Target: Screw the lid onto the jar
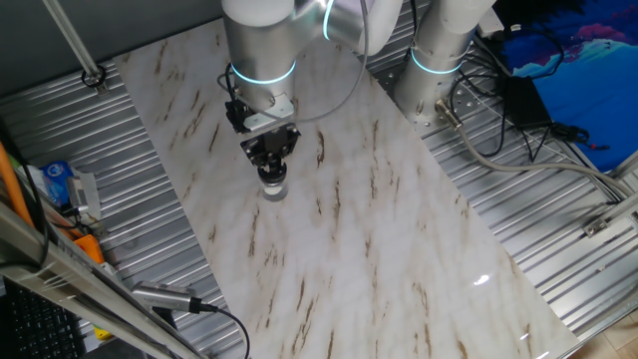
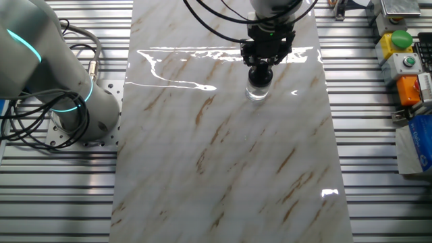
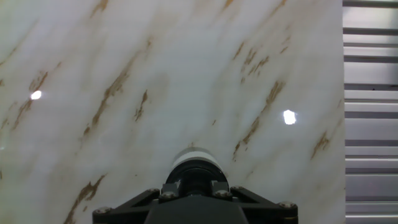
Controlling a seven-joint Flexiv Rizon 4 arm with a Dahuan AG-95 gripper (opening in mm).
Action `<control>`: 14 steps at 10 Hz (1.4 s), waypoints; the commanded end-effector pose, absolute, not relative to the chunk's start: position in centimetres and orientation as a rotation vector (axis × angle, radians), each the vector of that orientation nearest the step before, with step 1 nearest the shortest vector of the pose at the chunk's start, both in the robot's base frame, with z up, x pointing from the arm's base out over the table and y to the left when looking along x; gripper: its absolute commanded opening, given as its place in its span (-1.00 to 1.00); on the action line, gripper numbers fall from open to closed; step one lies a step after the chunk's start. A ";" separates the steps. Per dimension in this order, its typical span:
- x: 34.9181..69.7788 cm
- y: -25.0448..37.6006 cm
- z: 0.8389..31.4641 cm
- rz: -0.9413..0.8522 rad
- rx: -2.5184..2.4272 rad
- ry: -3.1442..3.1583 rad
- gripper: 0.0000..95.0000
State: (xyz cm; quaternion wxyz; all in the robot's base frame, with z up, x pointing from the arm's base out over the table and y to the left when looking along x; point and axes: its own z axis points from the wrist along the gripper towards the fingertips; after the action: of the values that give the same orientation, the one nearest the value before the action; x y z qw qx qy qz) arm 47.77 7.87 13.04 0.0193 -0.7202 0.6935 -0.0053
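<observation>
Progress: the small round black screw lid (image 2: pixel 260 73) already sits on top of the small clear glass jar (image 2: pixel 258 92); judging by that, placing is done and turning it tight is the step in hand or left to finish. How far the thread has engaged cannot be told.
Gripper: the black two-finger gripper (image 1: pixel 270 166) stands straight down over the jar with its fingers pressed against the lid's sides, pinching it.
Jar position: upright in the air above the marble-patterned counter (image 1: pixel 399 249), toward the far end near the arm's base, directly under the gripper.
Jar material: see-through glass, short cylinder, smooth walls; the counter's pattern shows through it.
Lid material: dark, matte, round, about as wide as the jar; in the hand view its top is mostly hidden between the fingers.
Counter surface: glossy white slab with brown veins, showing bright light reflections.
Surround: ribbed metal decking (image 2: pixel 378 169) on either side of the slab.
</observation>
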 end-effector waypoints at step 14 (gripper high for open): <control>48.3 7.7 11.7 -0.028 -0.653 2.881 -1.00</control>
State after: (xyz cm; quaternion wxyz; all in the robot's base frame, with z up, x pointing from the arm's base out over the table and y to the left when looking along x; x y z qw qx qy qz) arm 47.82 7.85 13.05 0.0200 -0.7181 0.6957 -0.0055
